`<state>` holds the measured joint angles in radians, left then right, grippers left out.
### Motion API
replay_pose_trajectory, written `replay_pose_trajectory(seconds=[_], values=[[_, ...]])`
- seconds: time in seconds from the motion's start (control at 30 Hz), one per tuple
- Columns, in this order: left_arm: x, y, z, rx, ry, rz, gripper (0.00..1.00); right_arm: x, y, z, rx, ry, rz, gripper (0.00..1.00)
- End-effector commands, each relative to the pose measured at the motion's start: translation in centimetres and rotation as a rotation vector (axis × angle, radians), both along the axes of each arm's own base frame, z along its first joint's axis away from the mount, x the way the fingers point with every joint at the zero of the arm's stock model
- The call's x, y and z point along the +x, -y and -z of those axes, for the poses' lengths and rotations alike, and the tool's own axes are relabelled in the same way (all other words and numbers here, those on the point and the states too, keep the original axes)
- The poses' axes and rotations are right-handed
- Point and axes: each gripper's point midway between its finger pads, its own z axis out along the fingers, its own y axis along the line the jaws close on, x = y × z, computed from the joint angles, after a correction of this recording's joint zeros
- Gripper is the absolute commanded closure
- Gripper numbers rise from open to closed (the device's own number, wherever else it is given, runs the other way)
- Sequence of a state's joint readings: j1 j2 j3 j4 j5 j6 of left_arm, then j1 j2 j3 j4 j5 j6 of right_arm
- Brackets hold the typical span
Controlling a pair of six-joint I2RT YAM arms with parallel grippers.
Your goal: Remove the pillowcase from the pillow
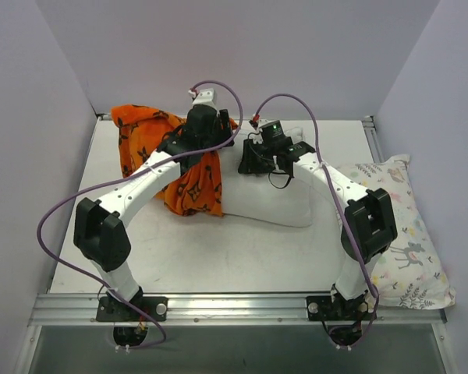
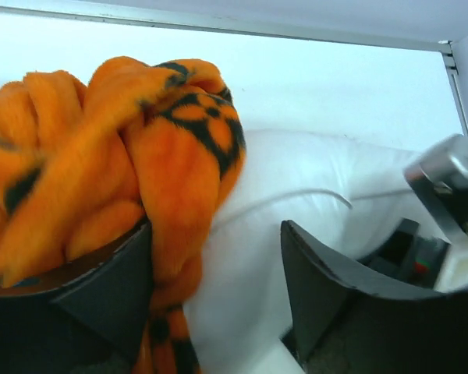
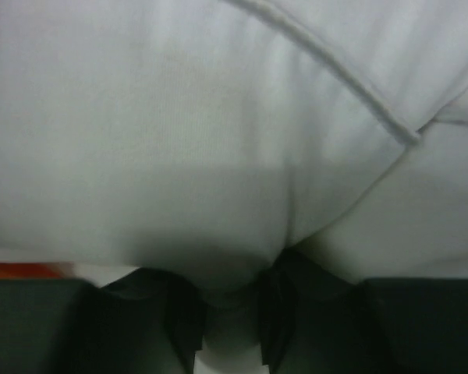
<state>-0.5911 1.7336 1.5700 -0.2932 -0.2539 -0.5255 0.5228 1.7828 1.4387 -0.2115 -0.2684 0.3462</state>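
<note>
Pillowcase (image 2: 86,156): fuzzy orange fleece, matt, deep nap. Pillow (image 3: 179,117): smooth white woven cloth, piped seam. Left gripper (image 2: 214,234) fingers (image 2: 327,288): matt black plastic. Left arm (image 1: 132,191): smooth white plastic. Table (image 1: 218,249): matt white. Rail (image 1: 234,308) at table's near edge: brushed metal.

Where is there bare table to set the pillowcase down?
Widest bare table: in front of the pillow, along the near edge. Smaller patch: far right corner behind it. Crowded: back left by the pillowcase; right edge, printed pillow.
</note>
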Motion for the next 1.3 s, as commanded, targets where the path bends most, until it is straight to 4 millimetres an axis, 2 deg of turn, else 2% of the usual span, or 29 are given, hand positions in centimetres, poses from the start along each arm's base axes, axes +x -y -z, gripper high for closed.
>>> replay_pose_trajectory(seconds=[0.0,0.03,0.07,0.1,0.13,0.17,0.2,0.23,0.27,0.3,0.33,0.37,0.43,0.47,0.5,0.53,0.6,0.63,0.77,0.83,0.87,0.9,1.0,1.03,1.07,1.13,1.17,1.2,1.27], values=[[-3.0,-1.6,0.5,0.172,-0.102,0.045,0.28,-1.1,2.2,7.0,-0.106,-0.176,0.056,0.76],[-3.3,-2.0,-1.4,0.167,-0.060,0.038,0.27,-1.2,2.3,7.1,-0.113,-0.175,0.056,0.94],[-3.5,-2.6,-2.1,0.165,-0.042,0.022,0.26,-1.2,2.5,7.1,-0.117,-0.175,0.060,1.00],[-3.7,-3.2,-2.8,0.166,-0.024,0.001,0.25,-1.2,2.7,7.1,-0.122,-0.170,0.063,1.00],[-4.8,-3.9,-4.7,0.148,0.015,-0.012,0.24,-1.2,2.9,7.0,-0.127,-0.163,0.070,1.00],[-5.4,-4.5,-4.9,0.148,0.025,-0.031,0.24,-1.2,3.0,6.6,-0.126,-0.155,0.072,1.00],[-6.2,-5.4,-3.8,0.177,0.015,-0.064,0.23,-0.8,3.2,6.3,-0.121,-0.150,0.083,1.00],[-7.6,-5.9,-5.1,0.159,0.052,-0.068,0.22,-0.7,3.2,5.9,-0.117,-0.145,0.087,1.00],[-8.0,-6.3,-5.4,0.139,0.081,-0.087,0.13,-0.5,3.2,5.6,-0.115,-0.141,0.091,1.00],[-8.9,-7.0,-3.4,0.160,0.061,-0.091,0.10,-0.2,3.1,4.9,-0.113,-0.135,0.091,1.00],[-9.8,-7.7,-4.7,0.128,0.101,-0.100,0.09,-0.2,2.9,4.5,-0.108,-0.134,0.085,1.00],[-10.1,-8.2,-4.8,0.122,0.113,-0.111,0.08,-0.3,2.6,4.1,-0.098,-0.136,0.072,1.00],[-10.5,-9.8,-2.6,0.166,0.088,-0.156,0.06,-0.3,2.2,3.3,-0.086,-0.125,0.062,1.00],[-10.0,-11.0,-1.5,0.180,0.068,-0.190,0.06,-0.4,2.2,2.5,-0.079,-0.113,0.058,1.00],[-9.8,-11.0,-0.7,0.173,0.052,-0.178,0.06,-0.8,2.0,2.3,-0.073,-0.117,0.043,1.00],[-9.3,-11.2,1.3,0.194,0.019,-0.180,0.06,-1.0,1.6,1.7,-0.067,-0.108,0.030,1.00],[-7.7,-11.5,2.2,0.187,0.031,-0.193,0.05,-1.8,1.4,1.2,-0.076,-0.103,0.002,1.00],[-7.0,-11.2,3.5,0.209,0.015,-0.177,0.05,-2.2,1.4,0.8,-0.078,-0.093,-0.010,1.00],[-4.8,-8.9,4.8,0.192,0.056,-0.085,0.05,-3.2,2.1,-0.2,-0.084,-0.078,-0.023,1.00],[-4.1,-9.4,6.5,0.225,0.006,-0.129,0.07,-3.4,2.5,-1.0,-0.095,-0.056,-0.024,1.00],[-4.3,-10.4,7.5,0.264,-0.045,-0.160,0.10,-3.5,2.9,-1.2,-0.108,-0.054,-0.020,1.00],[-3.7,-12.0,7.0,0.298,-0.046,-0.246,0.33,-3.5,3.1,-1.6,-0.114,-0.044,-0.016,1.00],[-3.9,-17.2,8.4,0.350,-0.140,-0.441,0.78,-3.4,4.4,-3.4,-0.135,-0.004,0.022,1.00],[-3.9,-19.4,8.4,0.330,-0.157,-0.522,1.00,-3.3,5.0,-4.3,-0.143,0.020,0.042,1.00],[-4.5,-21.2,8.7,0.344,-0.194,-0.573,1.00,-3.2,6.0,-4.7,-0.177,0.025,0.075,1.00],[-5.4,-23.6,8.0,0.315,-0.193,-0.658,1.00,-2.5,7.6,-6.7,-0.185,0.065,0.129,1.00],[-6.0,-25.6,7.8,0.319,-0.201,-0.716,1.00,-2.5,8.3,-7.1,-0.191,0.062,0.151,1.00],[-6.7,-26.8,6.4,0.289,-0.168,-0.773,1.00,-2.0,8.9,-8.4,-0.177,0.084,0.177,1.00],[-7.9,-29.5,5.6,0.279,-0.166,-0.852,1.00,-1.1,11.0,-9.4,-0.166,0.081,0.243,1.00]])
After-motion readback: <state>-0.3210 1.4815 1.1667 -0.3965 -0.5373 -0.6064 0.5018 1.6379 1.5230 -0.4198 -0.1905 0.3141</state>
